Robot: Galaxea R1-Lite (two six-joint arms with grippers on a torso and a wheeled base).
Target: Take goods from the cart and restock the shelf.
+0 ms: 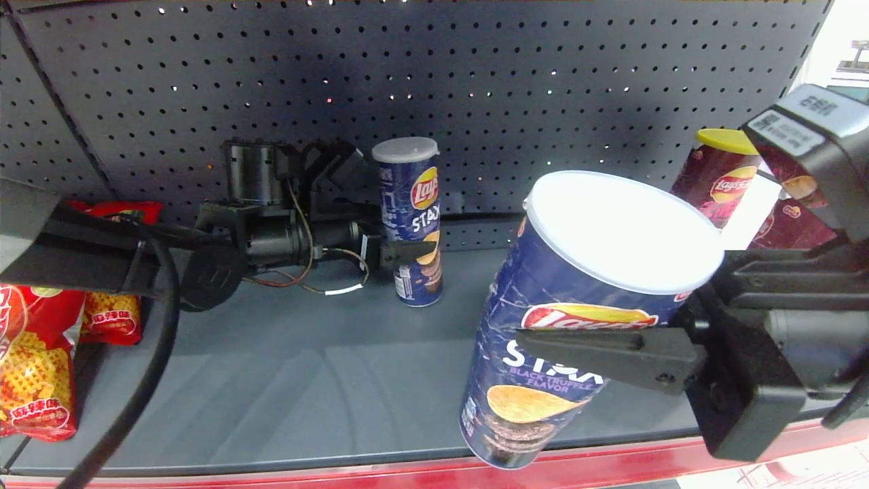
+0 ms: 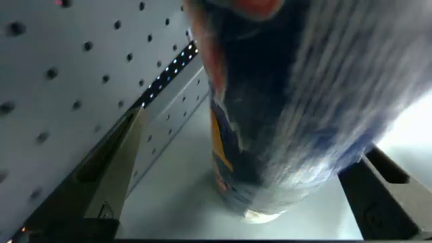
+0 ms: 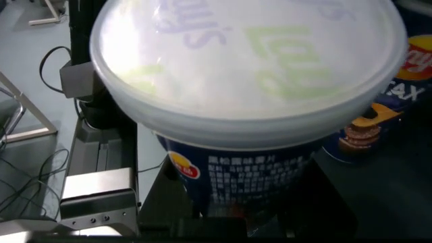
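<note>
Placing. Left gripper [image 1: 411, 252] fingers sit open around blue cylindrical chip can [image 1: 410, 197] upright, grey metal shelf [image 1: 271, 380] rear; right gripper [image 1: 590, 319] fingers clasp tilted twin can [image 1: 536, 394], shelf front. Next: straighten, lower.

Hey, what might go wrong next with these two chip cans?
The right claw holds the tilted can over the shelf's red front edge; released there, it would likely topple or roll off. The left claw is open around the upright can by the pegboard; a careless pull-back might tip it. The maroon can nearby might get bumped.
</note>
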